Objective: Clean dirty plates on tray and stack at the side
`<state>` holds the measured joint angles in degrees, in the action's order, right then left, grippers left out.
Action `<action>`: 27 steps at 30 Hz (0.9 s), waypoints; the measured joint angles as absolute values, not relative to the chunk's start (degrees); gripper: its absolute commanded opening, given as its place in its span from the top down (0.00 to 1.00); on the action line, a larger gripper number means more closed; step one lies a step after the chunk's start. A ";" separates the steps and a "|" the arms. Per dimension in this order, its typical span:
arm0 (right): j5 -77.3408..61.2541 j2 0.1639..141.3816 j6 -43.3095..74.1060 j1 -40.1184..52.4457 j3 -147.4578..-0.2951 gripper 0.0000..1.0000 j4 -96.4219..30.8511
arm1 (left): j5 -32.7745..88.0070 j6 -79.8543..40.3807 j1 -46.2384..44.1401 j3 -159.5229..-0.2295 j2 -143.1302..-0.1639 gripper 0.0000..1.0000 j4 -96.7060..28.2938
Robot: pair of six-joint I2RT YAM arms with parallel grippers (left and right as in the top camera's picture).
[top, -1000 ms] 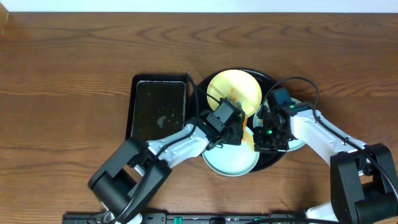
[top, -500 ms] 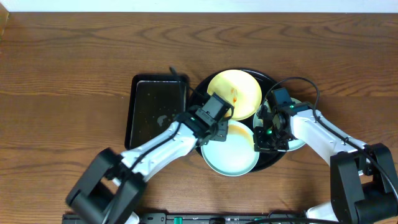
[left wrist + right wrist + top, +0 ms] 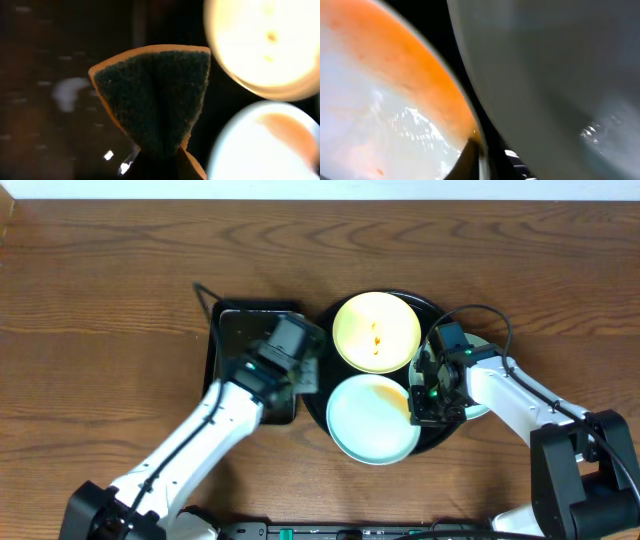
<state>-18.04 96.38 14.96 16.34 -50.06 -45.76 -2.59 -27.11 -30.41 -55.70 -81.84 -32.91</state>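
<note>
A pale yellow plate (image 3: 376, 330) with a small orange spot lies at the back of the round black tray (image 3: 425, 307). A pale blue-green plate (image 3: 370, 420) with an orange smear lies at the front. My right gripper (image 3: 424, 396) is shut on that plate's right rim (image 3: 395, 100), one finger (image 3: 479, 156) over its edge. A second blue-green plate (image 3: 476, 412) lies under my right arm and fills the right of the right wrist view (image 3: 560, 75). My left gripper (image 3: 298, 368) is shut on a folded green-and-orange sponge (image 3: 155, 100) and hovers over the rectangular black tray (image 3: 238, 345).
The rectangular tray is wet, with bright water spots (image 3: 67, 92). In the left wrist view the yellow plate (image 3: 270, 45) and the smeared plate (image 3: 260, 145) sit to the right of the sponge. Bare wooden table (image 3: 100, 300) surrounds both trays.
My left arm has swung left with the sponge, from over the plates to over the rectangular tray. Both front plates now show fully. The right arm has not moved.
</note>
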 measured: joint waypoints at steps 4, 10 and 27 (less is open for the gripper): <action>-18.70 96.38 15.05 17.85 -50.09 0.99 -43.57 | -3.64 -27.11 -25.02 -55.70 -82.76 0.92 -33.01; -18.13 95.94 14.98 19.14 -50.19 0.99 -42.30 | -4.05 -27.09 -21.21 -55.70 -84.86 0.92 -33.01; 10.39 78.63 9.76 19.40 -58.54 0.99 -34.96 | -4.29 -27.09 -20.62 -55.64 -86.50 0.92 -32.67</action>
